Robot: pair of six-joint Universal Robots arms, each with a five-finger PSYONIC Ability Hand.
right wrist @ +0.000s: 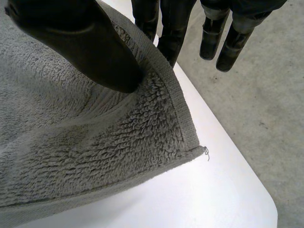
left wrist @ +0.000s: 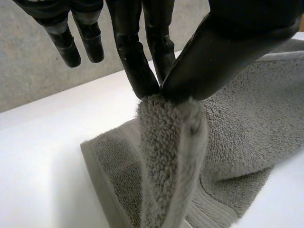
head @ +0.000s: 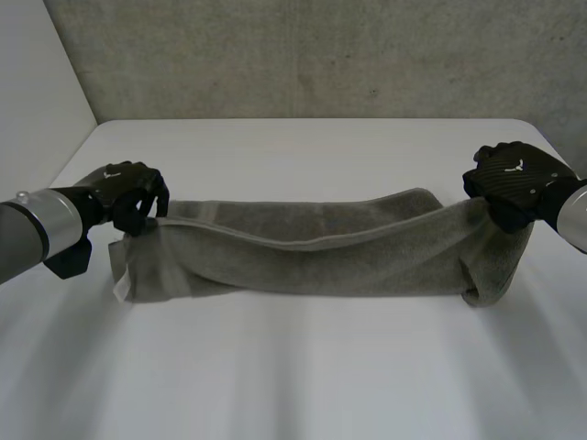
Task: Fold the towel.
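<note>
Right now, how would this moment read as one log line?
towel: grey, stretched across white table | left hand: pinching its left end | right hand: pinching its right end

White desk (head: 293, 376), far corners rounded. Grey speckled wall (head: 321, 55) behind it at 12 o'clock, plain white panel (head: 37, 82) at 10 o'clock. Right wrist view: grey speckled surface (right wrist: 256, 104) past a rounded desk corner, can't tell floor or wall.

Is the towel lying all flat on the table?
No. The left hand and right hand each pinch an end of the grey towel, holding those ends up off the white table.
</note>
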